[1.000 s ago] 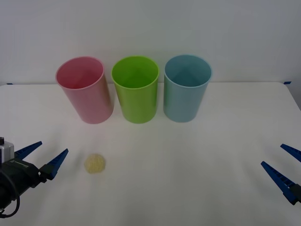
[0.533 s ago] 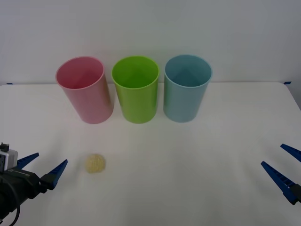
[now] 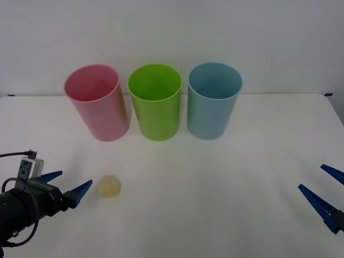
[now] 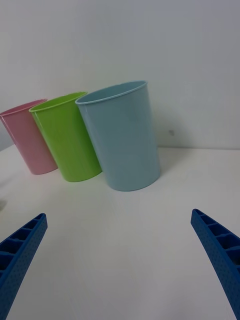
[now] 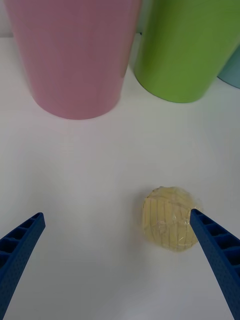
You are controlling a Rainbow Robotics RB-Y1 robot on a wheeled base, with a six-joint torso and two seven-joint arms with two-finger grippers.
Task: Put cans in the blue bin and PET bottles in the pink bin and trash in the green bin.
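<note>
White table (image 3: 226, 177) against a plain pale wall, carrying three cup-shaped bins and one small item. Far left, near edge: the left hand (image 3: 65, 186) sits low over the table, its two blue ribbed fingers spread apart and grasping nothing. Just beside its inner fingertip lies the trash (image 3: 109, 186), a small pale yellow wrinkled wad resting on the table in front of the pink bin and well apart from it. In the left wrist view the trash (image 5: 169, 217) lies against the inner side of one finger (image 5: 218, 257) rather than centred between the two; whether finger and wad touch cannot be told.

Back row, left to right: the pink bin (image 3: 98, 103), the green bin (image 3: 155, 102) and the blue bin (image 3: 214, 100), all upright with open rims, standing close side by side near the wall. In the right wrist view the blue bin (image 4: 123, 137) stands nearest, then the green bin (image 4: 66, 137), then the pink bin (image 4: 28, 137).

Far right, near edge: the right hand (image 3: 325, 191), fingers likewise spread wide and grasping nothing, well apart from all three bins.
</note>
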